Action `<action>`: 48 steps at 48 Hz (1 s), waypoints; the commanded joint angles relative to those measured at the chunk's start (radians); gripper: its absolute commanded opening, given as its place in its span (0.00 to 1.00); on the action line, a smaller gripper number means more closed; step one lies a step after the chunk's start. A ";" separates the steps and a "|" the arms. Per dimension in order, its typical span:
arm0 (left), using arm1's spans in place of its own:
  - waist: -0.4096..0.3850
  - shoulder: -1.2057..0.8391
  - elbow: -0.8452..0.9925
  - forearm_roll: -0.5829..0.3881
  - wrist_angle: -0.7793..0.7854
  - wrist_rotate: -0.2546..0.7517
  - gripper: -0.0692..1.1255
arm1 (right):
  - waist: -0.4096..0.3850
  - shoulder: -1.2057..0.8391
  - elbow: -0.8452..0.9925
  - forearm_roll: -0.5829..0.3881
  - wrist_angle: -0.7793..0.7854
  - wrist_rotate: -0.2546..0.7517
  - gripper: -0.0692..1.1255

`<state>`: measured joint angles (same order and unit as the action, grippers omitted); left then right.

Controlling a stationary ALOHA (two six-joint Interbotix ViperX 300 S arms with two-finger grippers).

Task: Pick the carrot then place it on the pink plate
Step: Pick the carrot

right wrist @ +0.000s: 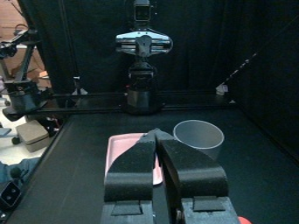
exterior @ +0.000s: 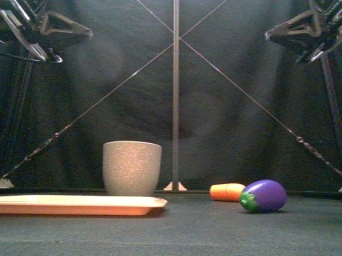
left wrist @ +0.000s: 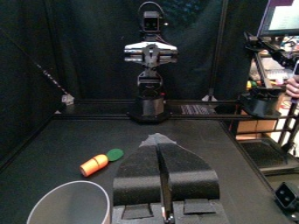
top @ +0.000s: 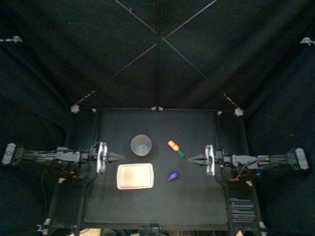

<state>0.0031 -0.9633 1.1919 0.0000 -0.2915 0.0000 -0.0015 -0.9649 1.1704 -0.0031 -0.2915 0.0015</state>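
Nearest the front edge lies the pink plate (exterior: pixel 80 205), with a purple eggplant toy (exterior: pixel 265 196) to its right. Farther back, the carrot (exterior: pixel 227 191) lies on the table — off the plate, apart from the eggplant, level with the grey speckled cup (exterior: pixel 132 168) and to its right. Both arms sit out at the sides: the left gripper (left wrist: pixel 162 140) and right gripper (right wrist: pixel 158 134) each have their jaws pressed together — grasping nothing.

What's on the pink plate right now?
Nothing visible: the pink plate is bare in the top view. The carrot lies on the table beyond it. In the right wrist view, the right gripper covers part of it.
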 commanded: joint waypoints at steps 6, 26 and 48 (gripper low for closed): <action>0.009 -0.005 0.000 0.000 0.000 0.002 0.03 | -0.106 0.106 0.003 0.046 0.014 0.031 0.09; 0.017 -0.006 0.002 0.002 0.000 0.002 0.03 | -0.281 0.419 -0.140 0.091 0.196 0.109 0.13; 0.017 -0.020 0.002 0.002 0.000 0.002 0.03 | -0.362 0.643 -0.202 0.086 0.195 0.110 0.67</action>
<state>0.0184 -0.9817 1.2088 0.0000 -0.2884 0.0000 -0.3543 -0.3329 0.9986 0.0859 -0.0920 0.1135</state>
